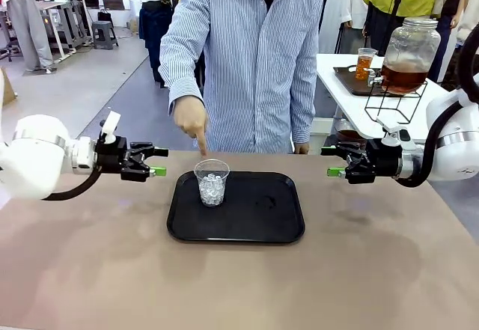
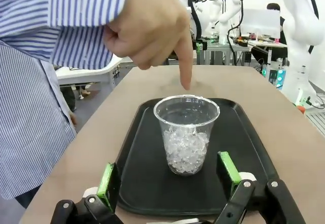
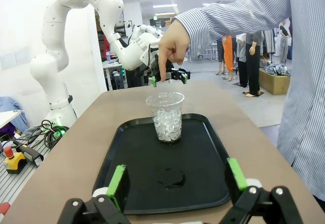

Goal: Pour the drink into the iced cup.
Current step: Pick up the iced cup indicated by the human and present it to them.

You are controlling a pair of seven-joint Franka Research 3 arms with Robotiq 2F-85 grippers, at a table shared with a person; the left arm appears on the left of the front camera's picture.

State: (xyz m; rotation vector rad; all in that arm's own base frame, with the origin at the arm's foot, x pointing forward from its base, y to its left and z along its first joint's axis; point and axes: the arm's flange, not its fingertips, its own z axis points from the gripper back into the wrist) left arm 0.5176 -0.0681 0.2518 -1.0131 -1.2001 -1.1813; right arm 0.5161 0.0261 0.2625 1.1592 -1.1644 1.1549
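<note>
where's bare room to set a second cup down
The right half of the tray, beside the iced cup, is bare, as is the table between tray and near edge. Crowded: the tray's far-left corner, where the person's hand points down at the cup.

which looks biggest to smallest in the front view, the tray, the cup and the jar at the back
1. tray
2. jar, though it stands farther off, so its true size is unsure
3. cup
</note>
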